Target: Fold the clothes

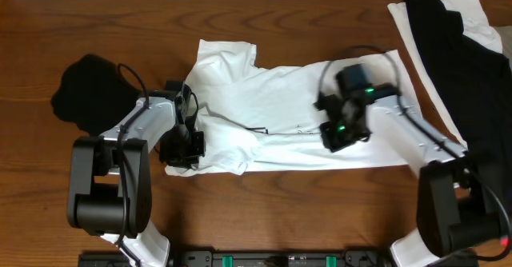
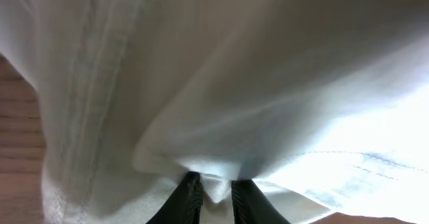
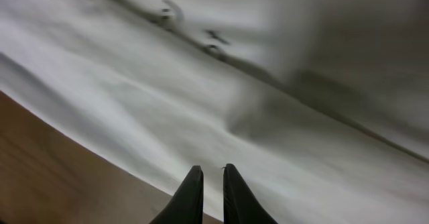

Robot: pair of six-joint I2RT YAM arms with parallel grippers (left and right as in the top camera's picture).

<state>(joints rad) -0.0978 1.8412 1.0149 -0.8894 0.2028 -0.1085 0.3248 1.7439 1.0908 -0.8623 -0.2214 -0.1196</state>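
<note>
The white T-shirt (image 1: pixel 272 107) lies crumpled lengthwise across the middle of the table, with a bit of black text (image 1: pixel 258 130) near its centre. My left gripper (image 1: pixel 182 149) is at the shirt's left end, shut on a fold of the white cloth (image 2: pixel 212 187), which fills the left wrist view. My right gripper (image 1: pixel 337 133) hovers over the shirt's right half near its front edge. Its fingers (image 3: pixel 208 174) are almost together with nothing between them, and white cloth (image 3: pixel 268 96) lies below. The green print is hidden.
A black garment (image 1: pixel 86 87) lies bunched at the left. A black garment (image 1: pixel 452 51) lies on a white one (image 1: pixel 480 15) at the back right. Bare wood table (image 1: pixel 304 211) runs along the front.
</note>
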